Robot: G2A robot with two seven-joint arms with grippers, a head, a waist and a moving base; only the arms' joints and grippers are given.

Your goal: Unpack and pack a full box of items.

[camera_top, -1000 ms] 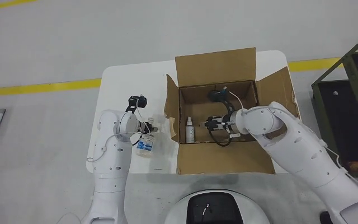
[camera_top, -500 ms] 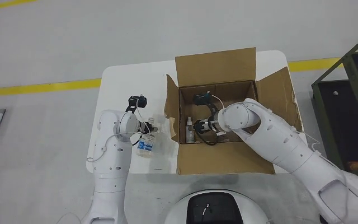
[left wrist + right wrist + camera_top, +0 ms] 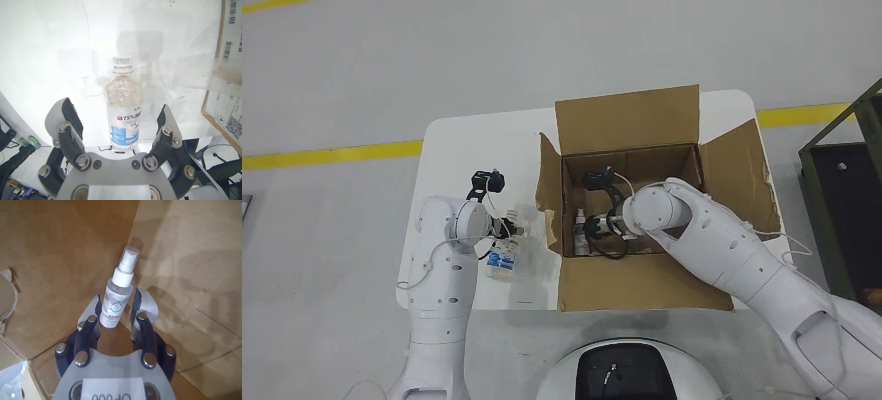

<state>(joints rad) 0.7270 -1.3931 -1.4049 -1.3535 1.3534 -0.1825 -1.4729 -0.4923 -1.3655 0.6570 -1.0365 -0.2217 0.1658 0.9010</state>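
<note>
Inside the box (image 3: 627,118), the right gripper (image 3: 117,301) brackets the base of the spray bottle (image 3: 118,287) — jaws parted, unclamped. Its long axis points straight away from the palm.

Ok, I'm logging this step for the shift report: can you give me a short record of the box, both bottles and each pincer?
box: open on the table, flaps spread
spray bottle: inside box, by a side wall
right pincer: in box, open, fingers either side of spray bottle
clear bottle: lying on table beside box
left pincer: open, astride clear bottle, not gripping
</note>
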